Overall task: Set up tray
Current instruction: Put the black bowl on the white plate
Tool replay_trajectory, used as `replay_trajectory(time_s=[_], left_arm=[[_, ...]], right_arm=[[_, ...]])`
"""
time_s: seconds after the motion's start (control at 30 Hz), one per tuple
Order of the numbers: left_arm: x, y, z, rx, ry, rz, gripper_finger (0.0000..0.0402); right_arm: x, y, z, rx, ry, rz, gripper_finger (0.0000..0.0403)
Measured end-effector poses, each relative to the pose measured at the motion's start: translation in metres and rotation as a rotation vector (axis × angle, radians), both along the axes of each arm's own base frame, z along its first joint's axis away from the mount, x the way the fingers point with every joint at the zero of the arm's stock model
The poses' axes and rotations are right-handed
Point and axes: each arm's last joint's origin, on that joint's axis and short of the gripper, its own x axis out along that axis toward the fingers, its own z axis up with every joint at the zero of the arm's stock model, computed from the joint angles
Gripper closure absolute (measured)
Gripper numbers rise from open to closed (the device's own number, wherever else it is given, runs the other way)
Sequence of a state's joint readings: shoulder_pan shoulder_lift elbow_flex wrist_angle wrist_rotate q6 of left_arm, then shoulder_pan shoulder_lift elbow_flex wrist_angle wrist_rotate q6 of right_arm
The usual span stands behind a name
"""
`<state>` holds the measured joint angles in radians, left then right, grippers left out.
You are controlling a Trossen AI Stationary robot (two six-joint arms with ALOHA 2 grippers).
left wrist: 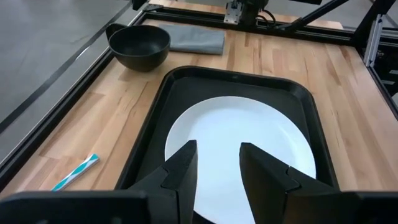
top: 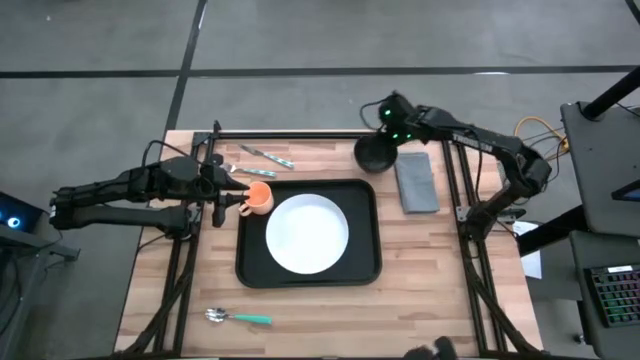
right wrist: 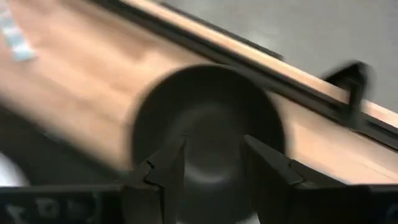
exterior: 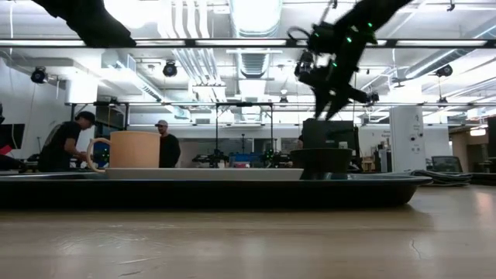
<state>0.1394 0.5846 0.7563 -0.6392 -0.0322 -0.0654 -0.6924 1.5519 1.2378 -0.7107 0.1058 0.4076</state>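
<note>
Light wooden slatted table (top: 420, 290) fills the centre of the high view, with the large flat black rectangular tray (top: 362, 262) sat mid-frame on it; a round white plate (top: 307, 233) is laid inside, at the tray's middle. A grey folded napkin (top: 416, 181) is placed right of the tray, off it. A black round bowl (top: 374, 152) is seen at upper centre-right, just beyond the tray's top right corner, still on the wood. A small orange mug (top: 259, 197) is at the tray's upper left corner, on or at the rim. Steel cutlery (top: 266, 156) lies above the tray, a teal-handled spoon (top: 238, 318) at lower left.

Right gripper (top: 386, 112) is held over the bowl, fingers spread narrowly apart, nothing held; its wrist view is blurred. Left gripper (top: 240, 200) is well above the mug's height, fingers parted and empty.

Risks judged: the bowl rim could be missed or pinched off-centre, so the bowl tips or slides; the bowl could be knocked into the tray rim or napkin; the mug could be nudged over by the left fingers
</note>
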Motion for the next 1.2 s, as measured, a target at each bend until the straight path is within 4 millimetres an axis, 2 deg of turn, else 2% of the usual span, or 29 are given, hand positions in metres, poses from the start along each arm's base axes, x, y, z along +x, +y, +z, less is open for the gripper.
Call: replay_trajectory(time_s=[0.17,0.5,0.63,0.73,0.93,1.07,1.2], left_arm=[[0.000,0.000,0.000,-0.001,-0.001,0.001,0.0300],[0.000,0.000,0.000,-0.002,-0.001,0.001,0.0300],[0.000,0.000,0.000,-0.006,-0.002,0.003,0.0300],[0.000,0.000,0.000,-0.006,-0.001,0.003,0.0300],[0.000,0.000,0.000,0.001,0.000,-0.001,0.0300],[0.000,0.000,0.000,0.002,0.000,-0.001,0.0300],[0.000,0.000,0.000,0.002,0.000,-0.001,0.0300]], right_arm=[[-0.019,-0.020,-0.020,0.011,0.020,-0.085,0.0243],[-0.014,-0.032,-0.068,0.093,0.109,-0.089,0.0227],[-0.016,-0.036,-0.080,0.115,0.143,-0.100,0.0229],[-0.017,-0.036,-0.078,0.098,0.155,-0.062,0.0228],[-0.017,-0.033,-0.050,0.038,0.086,-0.046,0.0227],[-0.021,-0.030,-0.042,0.037,0.079,-0.054,0.0224],[-0.025,-0.029,-0.043,0.046,0.099,-0.063,0.0222]])
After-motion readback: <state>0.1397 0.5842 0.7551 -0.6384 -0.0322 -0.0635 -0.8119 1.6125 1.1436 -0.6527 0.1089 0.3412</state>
